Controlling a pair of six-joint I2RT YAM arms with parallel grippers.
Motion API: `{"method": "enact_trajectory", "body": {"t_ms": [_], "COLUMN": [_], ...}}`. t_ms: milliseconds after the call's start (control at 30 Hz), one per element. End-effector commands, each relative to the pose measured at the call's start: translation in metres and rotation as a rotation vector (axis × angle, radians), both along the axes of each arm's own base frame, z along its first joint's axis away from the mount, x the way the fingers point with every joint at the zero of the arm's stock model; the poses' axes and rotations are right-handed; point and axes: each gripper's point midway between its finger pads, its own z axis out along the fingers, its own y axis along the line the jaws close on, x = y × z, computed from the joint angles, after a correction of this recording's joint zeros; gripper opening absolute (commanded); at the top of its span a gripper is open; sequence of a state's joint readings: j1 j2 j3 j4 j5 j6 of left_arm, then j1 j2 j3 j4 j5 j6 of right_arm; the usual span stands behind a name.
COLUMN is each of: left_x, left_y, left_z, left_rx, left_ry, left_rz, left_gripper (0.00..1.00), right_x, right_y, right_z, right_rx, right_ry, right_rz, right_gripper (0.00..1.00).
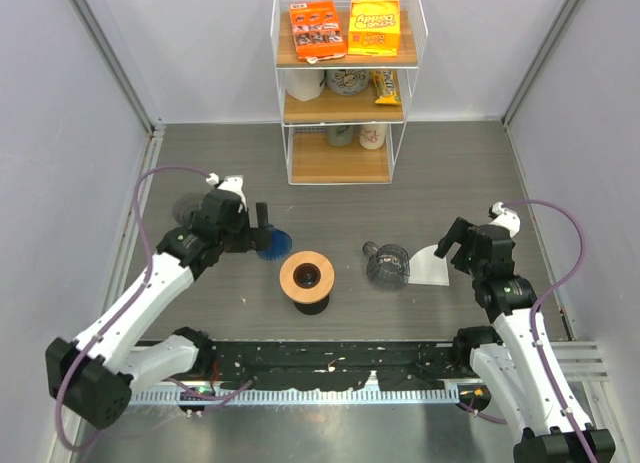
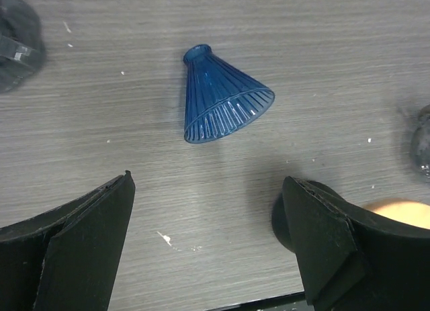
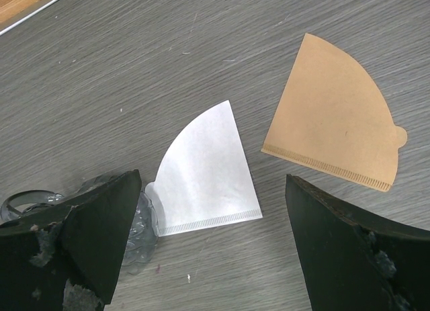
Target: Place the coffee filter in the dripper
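Right gripper [image 3: 211, 180] apart above white coffee filter [image 3: 205, 173], tip lower-right, left gripper [image 2: 208, 180] apart above sideways blue dripper [image 2: 222, 103], mouth lower-right

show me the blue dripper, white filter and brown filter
blue dripper [image 2: 219, 99], left wrist view, ribbed side wall
white filter [image 3: 207, 171], right wrist view, middle of paper
brown filter [image 3: 332, 113], right wrist view, paper's middle

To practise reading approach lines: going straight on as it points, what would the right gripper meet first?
Probably the white filter, lying flat straight ahead of the right gripper; depth is unclear.
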State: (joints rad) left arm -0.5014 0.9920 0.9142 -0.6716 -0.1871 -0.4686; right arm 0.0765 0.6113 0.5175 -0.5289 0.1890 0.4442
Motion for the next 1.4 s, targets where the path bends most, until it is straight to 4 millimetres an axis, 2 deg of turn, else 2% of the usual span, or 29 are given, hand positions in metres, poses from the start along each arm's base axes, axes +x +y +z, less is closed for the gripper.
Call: {"method": "enact_trajectory", "body": {"t_ms": [0, 167, 333, 500, 800, 1000, 1367], "left_x": [0.026, 0.049, 0.066, 0.069, 0.074, 0.079, 0.087], "left_y": [-0.017, -0.021, -0.023, -0.021, -0.023, -0.017, -0.015], "left_z": [-0.019, -0.056, -0.075, -0.095, -0.101, -0.103, -0.102], "left_rx": [-0.050, -0.024, -0.016, 0.018, 0.024, 0.060, 0.076], "left_ry": [-0.001, 0.034, 0.088, 0.152, 0.178, 0.181, 0.188], "left_rz": [-0.087, -0.120, -0.118, -0.110, -0.105, -0.075, -0.044], "left_gripper": [0.99, 0.99, 0.91, 0.75, 0.52, 0.47, 0.32], "right_x": [0.008, 0.009, 0.009, 0.008, 0.009, 0.009, 0.009], "right_y": [0.000, 0.007, 0.010, 0.011, 0.014, 0.015, 0.016], "right_z": [0.008, 0.005, 0.005, 0.006, 0.005, 0.005, 0.003], "right_rx": [0.002, 0.016, 0.022, 0.025, 0.034, 0.037, 0.040], "right_ry": [-0.046, -0.037, -0.034, -0.039, -0.031, -0.030, -0.024], "right_rz": [0.000, 0.040, 0.056, 0.059, 0.078, 0.082, 0.081], "right_gripper": [0.95, 0.95, 0.95, 0.95, 0.95, 0.95, 0.95]}}
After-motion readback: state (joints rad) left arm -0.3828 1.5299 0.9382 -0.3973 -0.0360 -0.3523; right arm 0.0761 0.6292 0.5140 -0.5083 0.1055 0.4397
